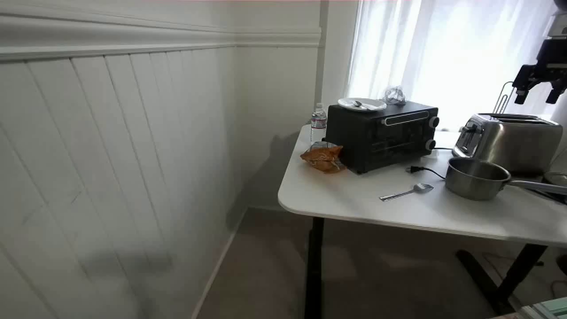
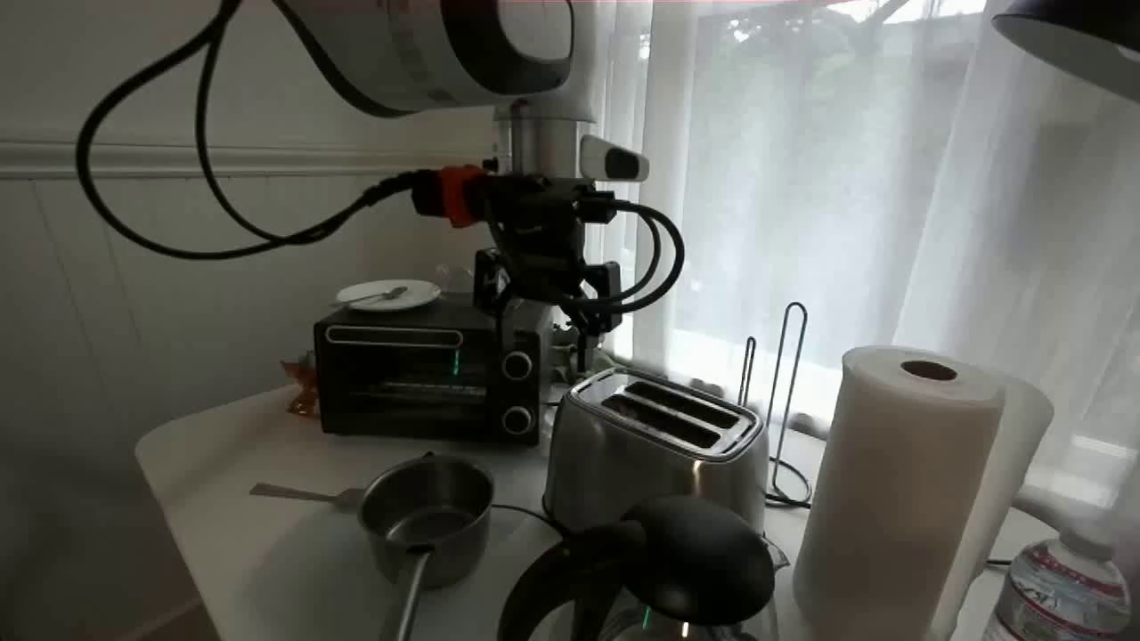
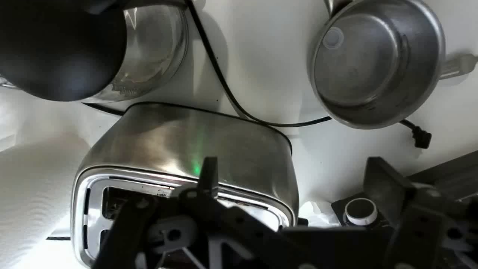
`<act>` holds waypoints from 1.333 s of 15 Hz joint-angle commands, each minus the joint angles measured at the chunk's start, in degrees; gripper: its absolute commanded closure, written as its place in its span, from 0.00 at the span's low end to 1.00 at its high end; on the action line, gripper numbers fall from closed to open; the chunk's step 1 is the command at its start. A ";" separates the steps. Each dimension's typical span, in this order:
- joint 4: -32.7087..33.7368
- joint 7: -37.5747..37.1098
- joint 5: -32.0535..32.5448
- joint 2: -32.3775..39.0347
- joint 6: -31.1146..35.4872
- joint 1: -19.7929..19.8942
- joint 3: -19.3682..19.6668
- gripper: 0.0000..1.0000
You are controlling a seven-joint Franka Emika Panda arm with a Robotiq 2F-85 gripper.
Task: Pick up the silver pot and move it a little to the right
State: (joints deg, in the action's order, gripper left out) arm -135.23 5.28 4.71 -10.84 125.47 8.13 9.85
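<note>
- Daylight glares through the curtain (image 1: pixel 394 48), nearly white in an exterior view.
- Wall (image 1: pixel 133 155) duller, with soft shadows; floor (image 1: pixel 390 266) darker.
- White and green glints on the toaster (image 3: pixel 227 145) in the wrist view.
- Slightly soft detail throughout.

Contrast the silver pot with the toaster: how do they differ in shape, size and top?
Shape: the silver pot is round; the toaster is boxy.
Size: the silver pot's body is smaller and lower than the toaster.
Top: the silver pot is wide open; the toaster has two long slots.
Shared: both have a silvery, metallic finish and stand upright on the white table.
</note>
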 commanded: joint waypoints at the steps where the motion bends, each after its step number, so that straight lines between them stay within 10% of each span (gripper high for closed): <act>1: 0.08 0.06 -0.07 0.02 -0.10 0.26 -0.24 0.00; 10: 0.08 0.05 -0.07 0.02 -0.10 0.26 -0.24 0.00; 20: -8.32 -16.52 -1.90 -2.44 1.01 -3.44 -7.10 0.00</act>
State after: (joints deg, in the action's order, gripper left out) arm -139.72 -5.41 4.23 -10.97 125.46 5.61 4.60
